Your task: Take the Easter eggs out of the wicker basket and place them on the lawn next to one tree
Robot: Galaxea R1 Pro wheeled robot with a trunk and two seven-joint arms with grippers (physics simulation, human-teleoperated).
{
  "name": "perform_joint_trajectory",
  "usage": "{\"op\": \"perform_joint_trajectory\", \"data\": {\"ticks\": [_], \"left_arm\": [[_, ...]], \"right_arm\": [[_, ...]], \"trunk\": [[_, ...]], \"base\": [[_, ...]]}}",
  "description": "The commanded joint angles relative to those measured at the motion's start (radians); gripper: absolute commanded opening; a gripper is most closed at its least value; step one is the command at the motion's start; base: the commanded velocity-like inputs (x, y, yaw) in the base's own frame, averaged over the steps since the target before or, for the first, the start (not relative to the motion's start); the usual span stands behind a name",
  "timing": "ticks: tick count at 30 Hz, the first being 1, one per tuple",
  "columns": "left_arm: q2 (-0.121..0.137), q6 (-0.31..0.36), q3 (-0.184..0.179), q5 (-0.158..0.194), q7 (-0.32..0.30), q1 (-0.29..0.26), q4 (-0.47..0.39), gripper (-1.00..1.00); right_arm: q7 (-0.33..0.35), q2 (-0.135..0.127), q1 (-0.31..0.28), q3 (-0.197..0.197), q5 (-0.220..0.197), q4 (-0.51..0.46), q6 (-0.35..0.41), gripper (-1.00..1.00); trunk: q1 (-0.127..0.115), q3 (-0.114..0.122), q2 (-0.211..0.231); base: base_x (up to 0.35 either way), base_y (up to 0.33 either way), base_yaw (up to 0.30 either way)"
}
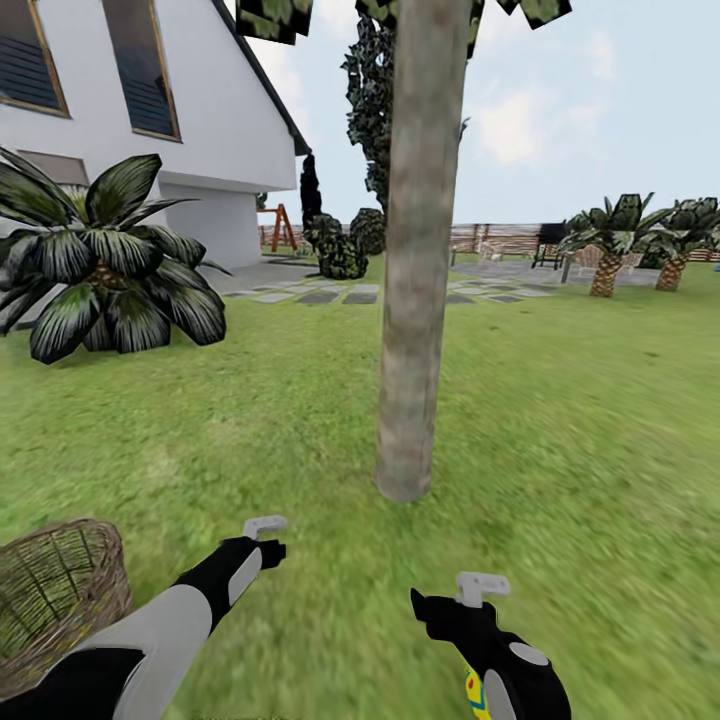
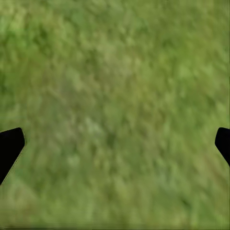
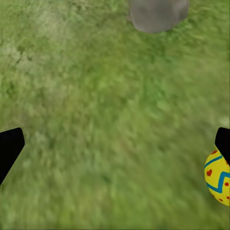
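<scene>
A: Where are we?

B: In a garden, on a mottled green lawn [image 1: 600,420], with a white house [image 1: 200,110] at the far left, stone paving slabs [image 1: 330,296] beyond the grass and a slatted wooden fence [image 1: 500,237] along the back.

A: Start at the jaws. How do they stand?

B: The left gripper [image 2: 115,143] has its jaws spread wide; in the left wrist view the two dark fingertips [image 2: 9,146] sit at opposite edges with only grass between them, so it holds nothing. The right gripper [image 3: 115,143] is spread just as wide, again with grass in the gap.

A: Any egg?

B: One Easter egg [image 3: 218,177], yellow with red dots and a blue-edged zigzag, lies on the grass just beside one right fingertip. I cannot tell whether they touch. In the head view a sliver of it peeks out beside the right wrist [image 1: 477,690].

A: And further out?

B: The tree [image 1: 415,300], a straight grey-brown trunk, stands ahead of both grippers, its base [image 3: 158,14] near the right one. The wicker basket [image 1: 55,600] sits at the near left, beside the left arm; its contents cannot be made out. A dark-fronded palm [image 1: 105,265] grows at the left, and two more stand at the far right.
</scene>
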Motion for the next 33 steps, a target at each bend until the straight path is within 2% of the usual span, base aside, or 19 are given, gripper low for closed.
{"op": "perform_joint_trajectory", "data": {"ticks": [1,15,33], "left_arm": [[0.0,0.005,-0.001,0.009,0.005,0.0,-0.002,1.0],[-0.001,0.005,-0.001,0.008,0.006,0.0,-0.002,1.0],[-0.001,0.005,-0.001,0.008,0.006,-0.001,-0.002,1.0]], "right_arm": [[-0.009,0.0,0.0,0.001,-0.01,-0.001,0.004,1.0],[-0.009,0.0,0.0,0.002,-0.013,-0.003,0.002,1.0],[-0.009,0.0,0.0,0.004,-0.015,-0.004,0.003,1.0]], "trunk": [[-0.004,0.001,0.007],[-0.058,0.03,0.105],[-0.127,0.084,0.231]], "base": [[0.0,0.0,0.224],[0.0,0.0,0.198],[0.0,0.0,0.02]]}}
